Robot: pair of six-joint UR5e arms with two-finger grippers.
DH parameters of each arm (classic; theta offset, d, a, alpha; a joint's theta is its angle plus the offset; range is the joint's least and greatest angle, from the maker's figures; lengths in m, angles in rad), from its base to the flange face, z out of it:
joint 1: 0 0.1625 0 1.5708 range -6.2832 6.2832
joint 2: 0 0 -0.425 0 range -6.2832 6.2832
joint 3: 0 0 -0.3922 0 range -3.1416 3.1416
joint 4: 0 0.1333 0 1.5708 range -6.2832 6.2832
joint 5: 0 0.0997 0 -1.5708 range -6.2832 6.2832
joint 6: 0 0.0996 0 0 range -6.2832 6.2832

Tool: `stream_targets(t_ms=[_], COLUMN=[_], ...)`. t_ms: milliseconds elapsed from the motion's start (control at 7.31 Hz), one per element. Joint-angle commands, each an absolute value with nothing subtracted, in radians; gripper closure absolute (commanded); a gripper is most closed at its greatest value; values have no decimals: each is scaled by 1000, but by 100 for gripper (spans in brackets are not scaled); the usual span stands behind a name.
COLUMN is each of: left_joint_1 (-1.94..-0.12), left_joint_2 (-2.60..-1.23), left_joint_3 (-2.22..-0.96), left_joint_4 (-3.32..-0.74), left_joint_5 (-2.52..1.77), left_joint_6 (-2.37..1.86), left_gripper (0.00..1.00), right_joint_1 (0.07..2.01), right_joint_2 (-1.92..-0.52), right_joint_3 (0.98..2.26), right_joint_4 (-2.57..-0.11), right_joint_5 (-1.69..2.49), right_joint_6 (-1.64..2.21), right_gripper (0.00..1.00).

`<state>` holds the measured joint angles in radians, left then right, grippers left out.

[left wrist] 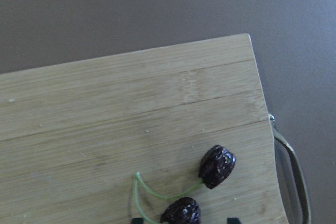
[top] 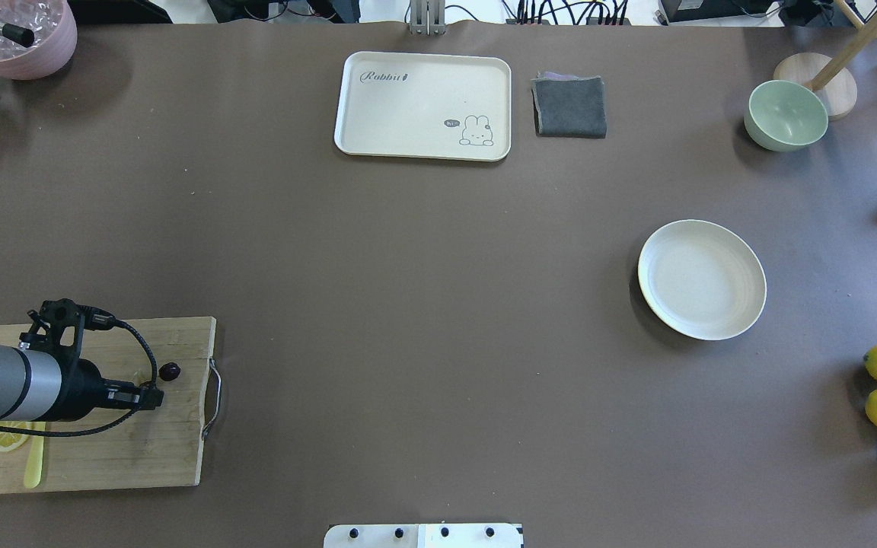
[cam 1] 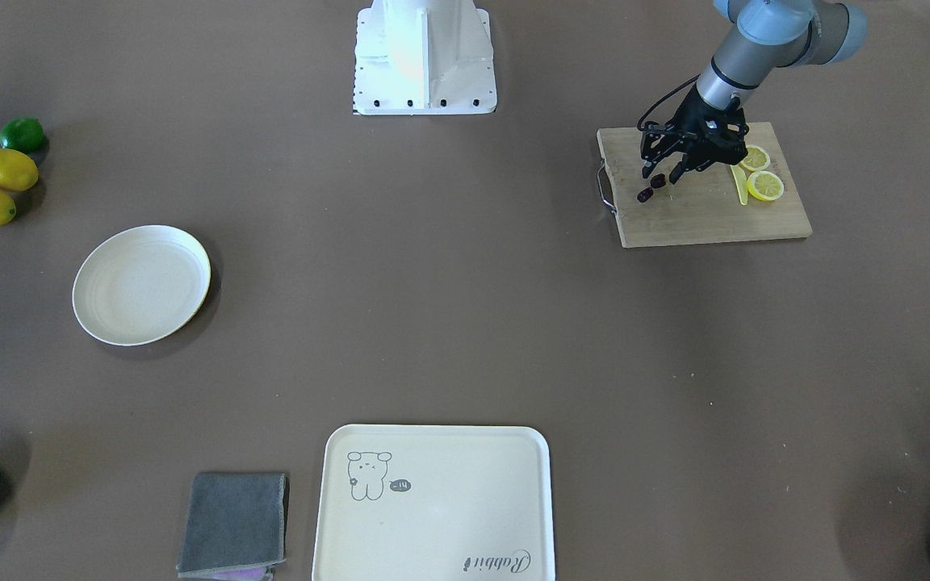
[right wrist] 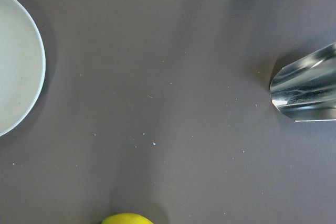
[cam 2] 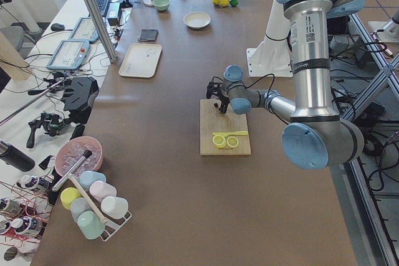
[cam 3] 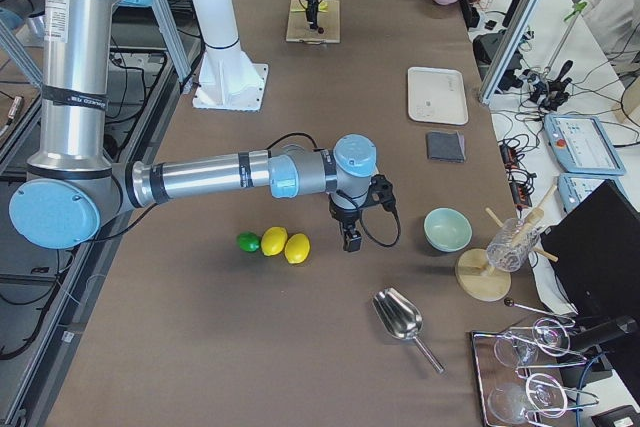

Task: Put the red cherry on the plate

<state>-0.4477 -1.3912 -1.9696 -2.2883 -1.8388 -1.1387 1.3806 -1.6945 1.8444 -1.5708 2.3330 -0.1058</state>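
Lying near the cutting board's (cam 1: 707,216) handle edge, red cherry (left wrist: 217,166) is being hovered over by left gripper (cam 1: 662,175) | jaws are being held apart | plate (cam 1: 142,284) is sitting well apart on bench | right gripper (cam 3: 352,238) near 2 lemons (cam 3: 285,245): jaw state cannot be told

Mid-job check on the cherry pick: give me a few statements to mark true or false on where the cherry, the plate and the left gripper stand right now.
1. The red cherry lies on the wooden cutting board. True.
2. The plate holds the cherry. False: nothing lies on the plate.
3. The left gripper is shut on the cherry. False: it is open, just above the cherry, which lies on the board.
4. Lemon slices lie on the same board. True.
5. The plate stands right beside the board. False: it is far across the table, on the robot's right side.
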Motion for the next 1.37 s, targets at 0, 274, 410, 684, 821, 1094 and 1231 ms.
stream_targets(t_ms=[0,274,410,684,821,1094,1231], left_joint_1=[-446,-449,-451,-451,-453,-454,-460], left_joint_2=[-1393,-1397,-1396,-1397,-1397,-1402,-1423], left_joint_3=[-1962,-1964,-1967,-1970,-1973,-1996,-2005], left_joint_4=[-2287,-2287,-2287,-2287,-2289,-2289,-2289], left_joint_5=[-1839,-1838,-1838,-1839,-1841,-1842,-1842], left_joint_6=[-1138,-1138,-1137,-1137,-1137,-1137,-1141], left_gripper=[50,65,73,79,81,81,81], right_joint_1=[1381,1381,1381,1379,1379,1291,1232], right_joint_2=[-1698,-1690,-1687,-1683,-1654,-1551,-1510], right_joint_3=[1832,1825,1825,1825,1825,1821,1818], right_joint_4=[-1569,-1569,-1569,-1569,-1571,-1568,-1568], right_joint_5=[2332,2332,2332,2332,2332,2324,2304], right_joint_6=[-107,-106,-106,-104,-77,134,215], right_gripper=[0,0,0,0,0,0,0])
